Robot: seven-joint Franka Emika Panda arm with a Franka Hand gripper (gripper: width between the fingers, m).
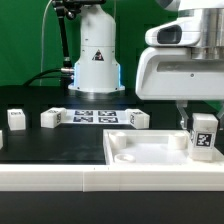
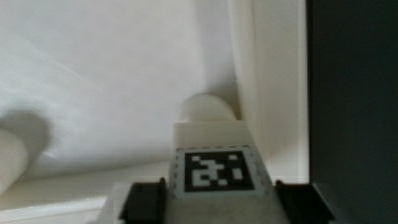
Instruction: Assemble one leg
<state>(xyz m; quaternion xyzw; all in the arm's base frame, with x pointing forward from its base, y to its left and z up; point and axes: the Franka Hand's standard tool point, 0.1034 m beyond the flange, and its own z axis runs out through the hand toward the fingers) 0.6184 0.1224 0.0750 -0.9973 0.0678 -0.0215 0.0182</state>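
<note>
My gripper [image 1: 203, 122] is shut on a leg [image 1: 204, 134], a small white block with a black-and-white tag, and holds it upright over the right end of the large white panel [image 1: 150, 153]. In the wrist view the leg [image 2: 214, 150] sits between my two dark fingers [image 2: 151, 200], tag facing the camera, close to the panel's raised rim [image 2: 267, 80]. Whether the leg touches the panel cannot be told. Four more legs lie on the black table: one [image 1: 16, 119] at the exterior view's far left, two [image 1: 51, 118] beside it, one [image 1: 138, 119] nearer the middle.
The marker board [image 1: 94, 116] lies flat between the loose legs. The arm's white base [image 1: 95, 55] stands behind it before a green backdrop. A white ledge [image 1: 60, 176] runs along the front of the exterior view.
</note>
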